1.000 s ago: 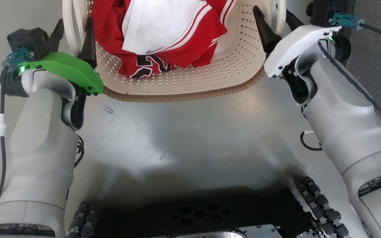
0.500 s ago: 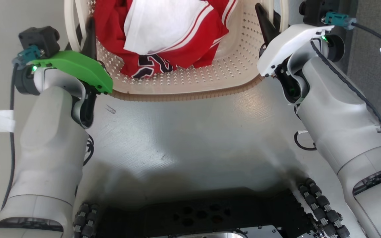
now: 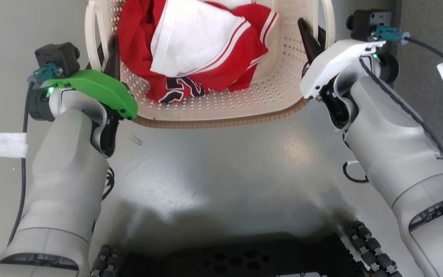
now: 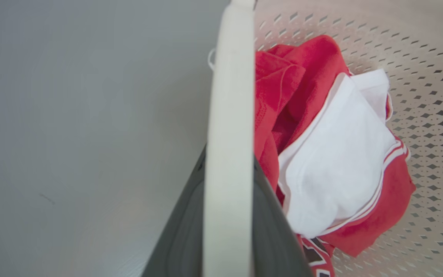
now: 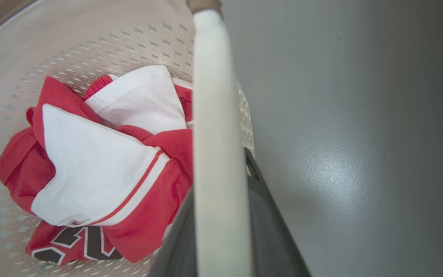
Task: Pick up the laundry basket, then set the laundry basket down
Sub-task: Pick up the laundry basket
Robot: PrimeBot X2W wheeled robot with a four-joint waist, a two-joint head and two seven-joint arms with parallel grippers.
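While clamped — grippers (image 3: 106, 50) (image 3: 313, 30) on laundry basket (image 3: 244, 104)

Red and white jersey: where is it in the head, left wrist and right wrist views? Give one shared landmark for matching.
Head view: the red and white jersey is top centre, inside the laundry basket.
Left wrist view: in the right half, right of the basket's left handle.
Right wrist view: in the left half, left of the basket's right handle.
Shared landmark: its white panel with a red-striped edge.
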